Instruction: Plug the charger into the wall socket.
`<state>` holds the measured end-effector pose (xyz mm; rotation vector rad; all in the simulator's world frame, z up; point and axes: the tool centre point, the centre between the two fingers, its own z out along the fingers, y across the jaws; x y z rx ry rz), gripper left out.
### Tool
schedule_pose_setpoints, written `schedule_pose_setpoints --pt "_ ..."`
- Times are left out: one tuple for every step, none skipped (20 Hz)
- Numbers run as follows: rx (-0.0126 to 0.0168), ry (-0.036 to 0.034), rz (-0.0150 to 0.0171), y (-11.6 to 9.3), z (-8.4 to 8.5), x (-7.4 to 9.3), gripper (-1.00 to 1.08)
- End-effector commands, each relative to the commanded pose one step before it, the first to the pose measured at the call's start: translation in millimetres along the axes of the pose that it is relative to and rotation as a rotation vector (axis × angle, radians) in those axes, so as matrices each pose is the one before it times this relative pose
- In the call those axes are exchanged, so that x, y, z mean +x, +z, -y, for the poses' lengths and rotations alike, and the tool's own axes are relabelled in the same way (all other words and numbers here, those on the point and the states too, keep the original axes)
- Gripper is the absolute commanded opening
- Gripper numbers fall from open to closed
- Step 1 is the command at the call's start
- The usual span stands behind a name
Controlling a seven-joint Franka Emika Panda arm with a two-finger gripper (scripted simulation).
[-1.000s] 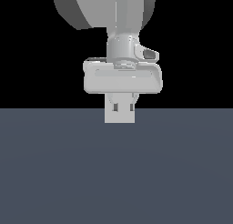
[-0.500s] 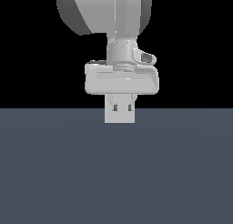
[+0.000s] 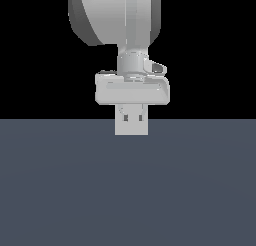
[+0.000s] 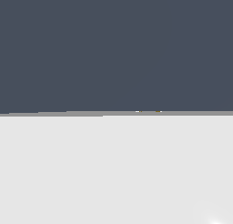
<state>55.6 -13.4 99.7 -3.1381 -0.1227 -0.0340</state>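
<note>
In the exterior view the wall socket (image 3: 132, 125) is a pale square plate standing upright just under my gripper's hand (image 3: 132, 90), with two small dark marks near its middle. The marks are the dark tips of my fingers, which are in front of the plate. In the wrist view the charger (image 4: 116, 168) is a wide white surface filling half the picture, very close to the camera. Its far edge lies against a thin grey strip, the socket's edge (image 4: 82, 113), where two tiny orange dots (image 4: 158, 111) show. No fingers show in the wrist view.
A flat dark grey-blue floor (image 3: 128, 190) spreads under and around the plate, also seen in the wrist view (image 4: 116, 50). The background above it is black. The arm's large upper links (image 3: 115, 15) hang over the hand.
The hand has sunk slightly towards the plate and the upper arm links have shifted a little. The socket plate has not moved.
</note>
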Motion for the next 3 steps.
schedule_pose_setpoints --pt "-0.00008 0.00007 -0.00027 -0.15 -0.1 3.23 -1.0" --pt "0.0 0.0 0.0 0.0 -0.01 0.44 -1.0" --pt "0.0 0.0 0.0 0.0 0.0 0.14 -1.0"
